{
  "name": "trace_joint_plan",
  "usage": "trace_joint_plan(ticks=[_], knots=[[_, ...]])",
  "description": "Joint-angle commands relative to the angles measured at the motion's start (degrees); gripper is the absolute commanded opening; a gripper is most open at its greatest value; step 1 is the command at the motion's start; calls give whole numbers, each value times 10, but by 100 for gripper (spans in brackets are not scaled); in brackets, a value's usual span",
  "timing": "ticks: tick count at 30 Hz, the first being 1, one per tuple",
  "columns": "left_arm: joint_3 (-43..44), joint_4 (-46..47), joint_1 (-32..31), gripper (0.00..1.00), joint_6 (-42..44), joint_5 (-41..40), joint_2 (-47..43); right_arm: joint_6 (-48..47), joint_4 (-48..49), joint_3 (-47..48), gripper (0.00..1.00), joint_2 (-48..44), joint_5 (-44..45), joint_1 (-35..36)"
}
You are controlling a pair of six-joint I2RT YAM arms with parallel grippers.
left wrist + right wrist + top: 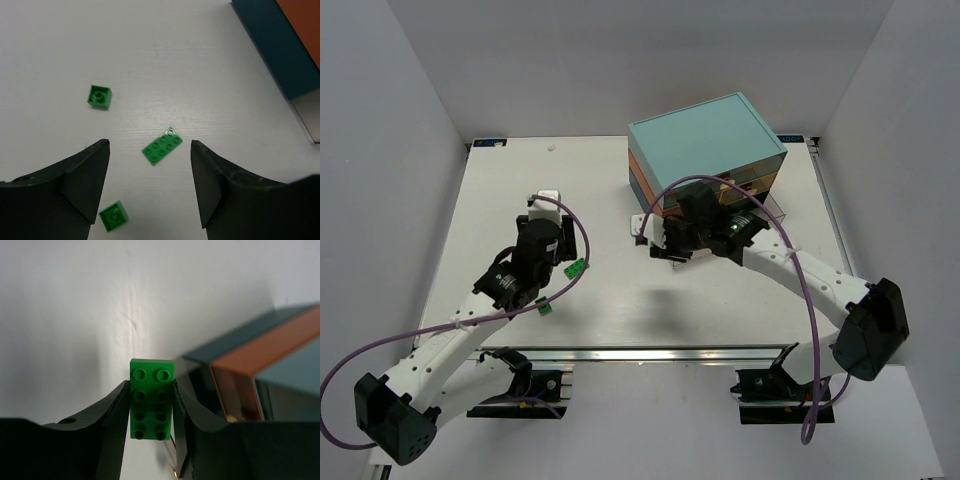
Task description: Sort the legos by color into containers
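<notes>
My right gripper (151, 385) is shut on a green two-by-four lego (151, 405), held above the table just left of the chest of drawers (260, 355). In the top view this gripper (665, 240) hangs at the chest's front left corner (705, 150) and hides the lego. My left gripper (149, 143) is open and empty above a flat green two-by-four lego (162, 145). A small green lego (99, 96) lies farther off to the left, and another (114, 216) lies by the left finger. Two green legos show in the top view (576, 268), beside the left gripper (548, 262).
The chest stands at the table's back right, with a drawer (760, 205) pulled out toward the front. Its dark teal and orange side (280, 45) shows at the upper right of the left wrist view. White walls close the table (600, 320) on three sides.
</notes>
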Motion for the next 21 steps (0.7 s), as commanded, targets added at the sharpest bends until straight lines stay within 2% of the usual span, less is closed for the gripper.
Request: trace_joint_plan(ticks=[1, 3, 9, 14, 15, 18, 19, 21], knots=[[29, -67, 3, 76, -78, 75, 4, -93, 36, -49, 0, -17, 125, -27], [44, -104, 3, 82, -115, 111, 9, -127, 55, -62, 0, -25, 155, -35], [57, -175, 3, 86, -193, 196, 9, -229, 167, -117, 0, -17, 228, -49], [38, -198, 3, 87, -216, 196, -12, -253, 221, -114, 1, 27, 247, -59], [35, -201, 3, 87, -220, 195, -15, -254, 223, -113, 3, 32, 247, -59], [27, -214, 3, 87, -226, 189, -20, -254, 227, -112, 21, 47, 246, -63], [26, -221, 3, 88, -228, 183, -19, -252, 226, -112, 32, 48, 242, -62], [26, -232, 3, 88, -234, 171, -15, -245, 222, -114, 43, 48, 241, -63]])
